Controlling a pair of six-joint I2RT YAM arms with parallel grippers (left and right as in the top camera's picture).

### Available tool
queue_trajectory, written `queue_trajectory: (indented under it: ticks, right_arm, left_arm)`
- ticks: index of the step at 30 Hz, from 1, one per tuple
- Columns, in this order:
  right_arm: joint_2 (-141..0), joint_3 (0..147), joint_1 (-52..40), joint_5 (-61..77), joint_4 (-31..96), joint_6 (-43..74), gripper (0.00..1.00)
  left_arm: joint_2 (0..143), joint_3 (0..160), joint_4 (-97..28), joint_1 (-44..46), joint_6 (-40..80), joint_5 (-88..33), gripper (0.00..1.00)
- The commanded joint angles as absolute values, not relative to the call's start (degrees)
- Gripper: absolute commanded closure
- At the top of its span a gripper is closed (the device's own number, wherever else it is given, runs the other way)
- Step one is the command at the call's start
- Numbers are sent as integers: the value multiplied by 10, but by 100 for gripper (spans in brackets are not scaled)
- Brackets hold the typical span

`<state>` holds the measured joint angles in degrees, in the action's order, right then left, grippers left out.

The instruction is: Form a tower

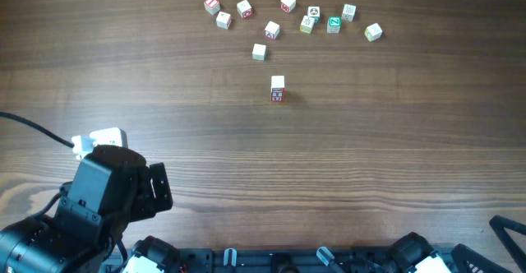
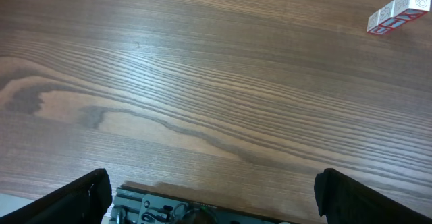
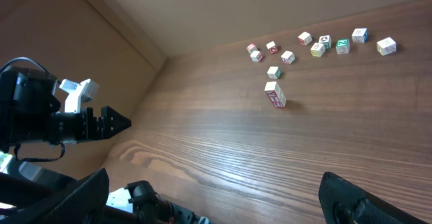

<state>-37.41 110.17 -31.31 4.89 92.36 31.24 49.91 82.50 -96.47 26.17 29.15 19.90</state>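
Overhead | wood-grain table (image 1: pixel 394 141) | tower (image 1: pixel 277 88) upright | left gripper (image 2: pixel 212 187) released | right gripper (image 3: pixel 212 190) released

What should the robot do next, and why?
Probably reach the left gripper, open and empty, toward the loose cube nearest the tower. The tower stands only a few cubes high, other cubes lie scattered beyond it, and neither arm holds one.

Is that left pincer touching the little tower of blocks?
Apart. In the left wrist view the left pincer stands open at the bottom edge, and the tower is far off at top right, with bare table between them.
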Motion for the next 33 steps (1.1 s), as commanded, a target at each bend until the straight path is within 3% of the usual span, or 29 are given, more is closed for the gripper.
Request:
queue_trajectory:
  ticks: [1, 14, 18, 22, 24, 28, 33]
  right_arm:
    - [-370, 1098, -313, 39, 922, 315, 0]
    - [-369, 1086, -313, 28, 922, 300, 0]
    - [-325, 918, -313, -100, 921, 383, 0]
    - [-330, 722, -313, -111, 856, 454, 0]
    - [-380, 665, -313, -103, 773, 453, 0]
    - [-588, 702, -313, -81, 713, 406, 0]
    - [-828, 877, -299, -50, 692, 373, 0]
  left_arm:
    - [498, 825, -965, 259, 283, 209, 0]
    - [498, 825, -965, 259, 283, 209, 0]
    - [498, 825, -965, 259, 283, 209, 0]
    - [498, 825, -965, 259, 283, 209, 0]
    - [498, 825, -965, 259, 283, 209, 0]
    - [498, 825, -965, 259, 283, 209, 0]
    - [498, 825, -965, 259, 283, 209, 0]
